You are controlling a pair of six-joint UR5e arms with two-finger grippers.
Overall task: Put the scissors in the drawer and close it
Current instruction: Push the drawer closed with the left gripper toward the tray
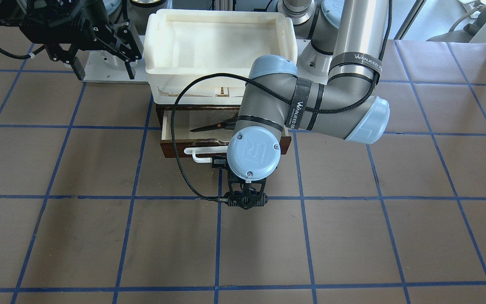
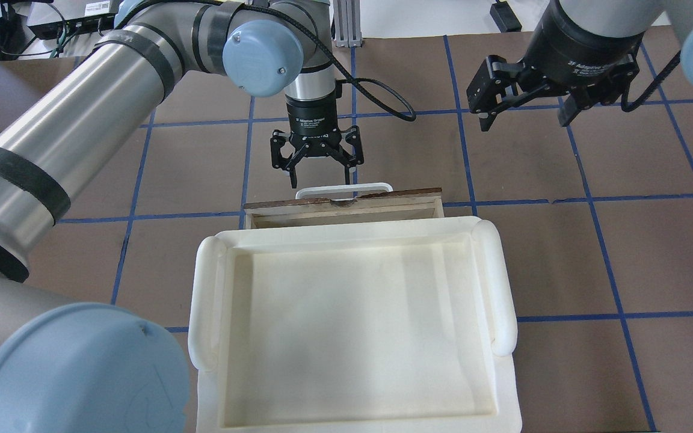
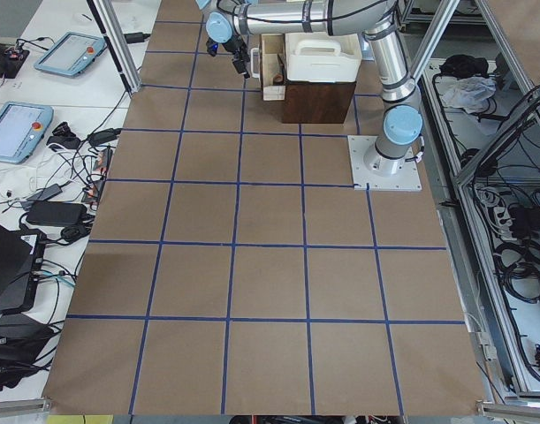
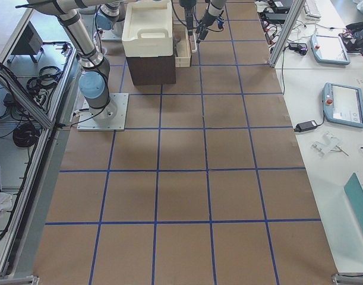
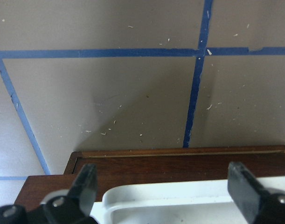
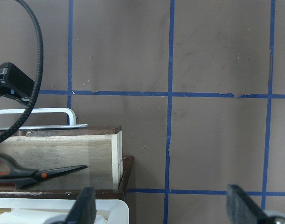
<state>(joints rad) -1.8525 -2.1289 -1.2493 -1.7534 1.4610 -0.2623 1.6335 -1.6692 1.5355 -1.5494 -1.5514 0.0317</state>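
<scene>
The scissors (image 1: 211,126) lie inside the open drawer (image 1: 174,148); the left claw (image 2: 320,177) hangs spread over its white handle (image 2: 344,187), and the right claw (image 2: 525,119) is also spread, well apart above the worktop (image 2: 623,252)

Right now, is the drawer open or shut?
Open. The drawer sticks out, its pale inside exposed, with the scissors lying in it.

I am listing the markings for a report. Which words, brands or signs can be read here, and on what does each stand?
"WANJEED": black strap around the left arm.
"UR": logo on the left arm's blue joint cap.
"Adaptive Gripper": black collar above the left gripper; the smaller print beneath is unreadable.
Too blurred to read: the white label at the overhead view's top left.
</scene>
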